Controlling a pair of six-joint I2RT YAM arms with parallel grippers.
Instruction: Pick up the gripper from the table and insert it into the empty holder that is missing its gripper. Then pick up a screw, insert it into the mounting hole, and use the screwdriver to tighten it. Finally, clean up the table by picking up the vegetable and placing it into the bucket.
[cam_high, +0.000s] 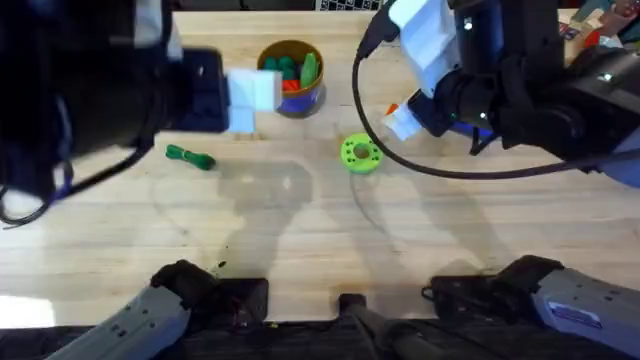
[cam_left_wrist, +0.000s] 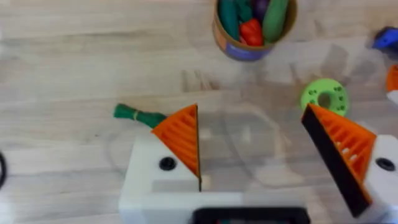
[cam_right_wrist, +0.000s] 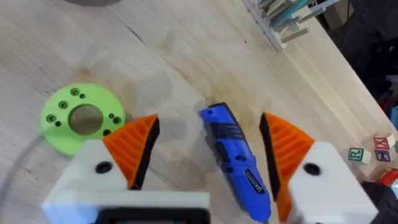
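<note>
With our right gripper (cam_right_wrist: 208, 155) spread wide around the blue cylindrical electric screwdriver (cam_right_wrist: 236, 163) lying at lower centre, we judge an off-centre close could roll it away.

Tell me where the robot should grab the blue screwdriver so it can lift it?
Probably around the middle of its round body. The screwdriver lies flat on the table, lined up between the open fingers of the right gripper. Coming straight down from above and closing across the barrel looks best, since the sides are narrow enough to fit between the orange pads.
</note>
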